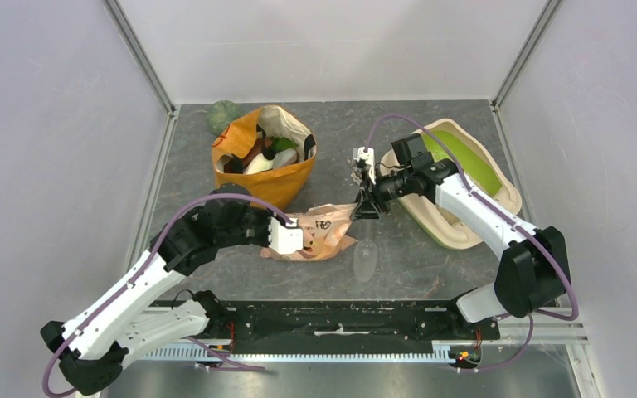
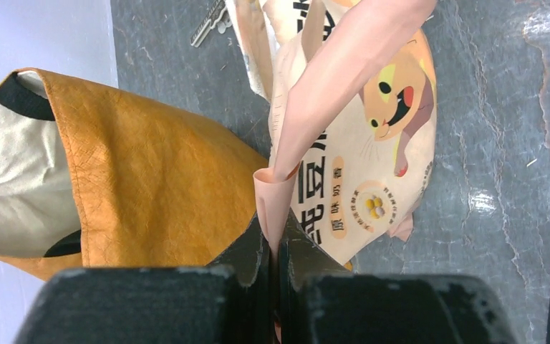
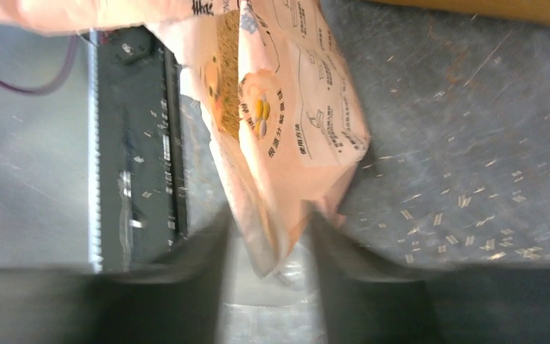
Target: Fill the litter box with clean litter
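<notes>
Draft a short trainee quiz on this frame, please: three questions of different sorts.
1. True or false: the left gripper is shut on a corner of the litter pouch.
2. Where on the table is the litter box? A) left side B) right side C) centre, between the arm bases.
3. Name the animal printed on the pouch.
Key: 1 true; 2 B; 3 cat.
</notes>
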`<state>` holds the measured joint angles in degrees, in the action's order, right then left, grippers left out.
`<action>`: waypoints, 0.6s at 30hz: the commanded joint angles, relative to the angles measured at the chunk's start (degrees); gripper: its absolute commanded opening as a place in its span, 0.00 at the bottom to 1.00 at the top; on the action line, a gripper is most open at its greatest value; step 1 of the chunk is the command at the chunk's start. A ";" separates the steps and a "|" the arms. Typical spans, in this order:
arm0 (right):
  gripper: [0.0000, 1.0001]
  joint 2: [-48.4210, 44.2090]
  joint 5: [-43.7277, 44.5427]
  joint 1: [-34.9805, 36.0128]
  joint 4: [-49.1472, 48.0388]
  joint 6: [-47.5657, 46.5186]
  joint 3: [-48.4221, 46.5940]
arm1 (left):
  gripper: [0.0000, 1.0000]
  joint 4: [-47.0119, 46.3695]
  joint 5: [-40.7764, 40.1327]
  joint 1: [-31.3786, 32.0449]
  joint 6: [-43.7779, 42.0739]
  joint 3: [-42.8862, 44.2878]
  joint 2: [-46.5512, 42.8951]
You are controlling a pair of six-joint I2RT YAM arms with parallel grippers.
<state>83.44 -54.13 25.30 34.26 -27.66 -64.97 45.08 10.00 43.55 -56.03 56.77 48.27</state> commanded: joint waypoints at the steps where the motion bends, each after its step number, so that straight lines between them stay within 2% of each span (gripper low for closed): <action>1: 0.69 -2.22 -4.65 -1.34 -0.30 1.32 0.47 | 0.02 2.59 -2.27 0.51 -3.07 1.08 -0.64; 2: 0.96 -2.97 -6.68 -1.36 -0.77 1.54 1.36 | 0.02 2.56 -2.05 0.52 -1.18 2.05 -0.20; 4: 0.97 -5.11 -8.28 -1.26 -6.91 5.11 5.01 | 0.02 2.06 -1.43 0.48 2.16 3.82 0.48; 9: 0.97 -8.34 -1.71 -1.30 -43.86 28.70 20.20 | 0.02 0.01 -2.09 0.48 10.93 6.86 1.90; 11: 0.97 -7.99 -0.13 -1.97 -53.43 36.03 25.05 | 0.02 -0.17 -2.52 0.46 14.23 7.55 2.34; 14: 0.97 -8.24 -0.16 -2.22 -59.84 38.91 28.58 | 0.02 -0.40 -2.93 0.40 16.68 7.57 2.05; 18: 0.97 -4.01 -2.47 -2.08 -67.75 40.90 29.97 | 0.02 -0.74 -2.41 -0.08 17.61 7.39 2.49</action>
<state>76.47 -55.44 23.18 -16.32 6.81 -35.00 46.59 7.86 43.99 -43.38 61.25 51.05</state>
